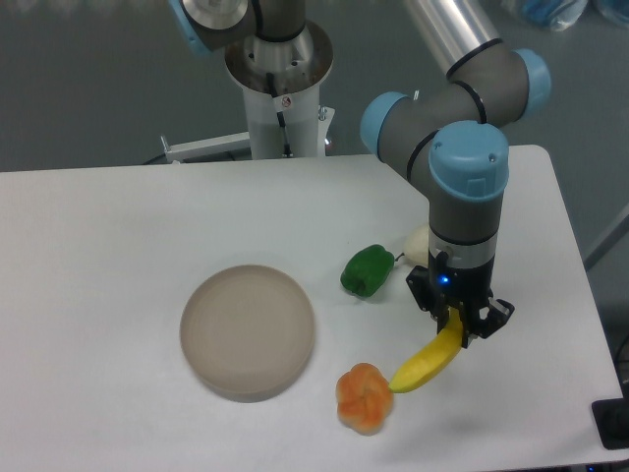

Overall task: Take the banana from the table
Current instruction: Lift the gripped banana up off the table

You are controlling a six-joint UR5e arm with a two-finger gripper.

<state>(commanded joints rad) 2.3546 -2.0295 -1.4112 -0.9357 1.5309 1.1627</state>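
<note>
The gripper is closed on the top end of the banana, so the banana hangs slanted, and it looks lifted just off the table. Its low tip is right beside the orange fruit and could bump it. The green pepper and plate sit nearby.

the pincer is boxed in: orange fruit right by the banana tip, green pepper and a pale item just behind. bare surface on the right, plate well off left.
</note>
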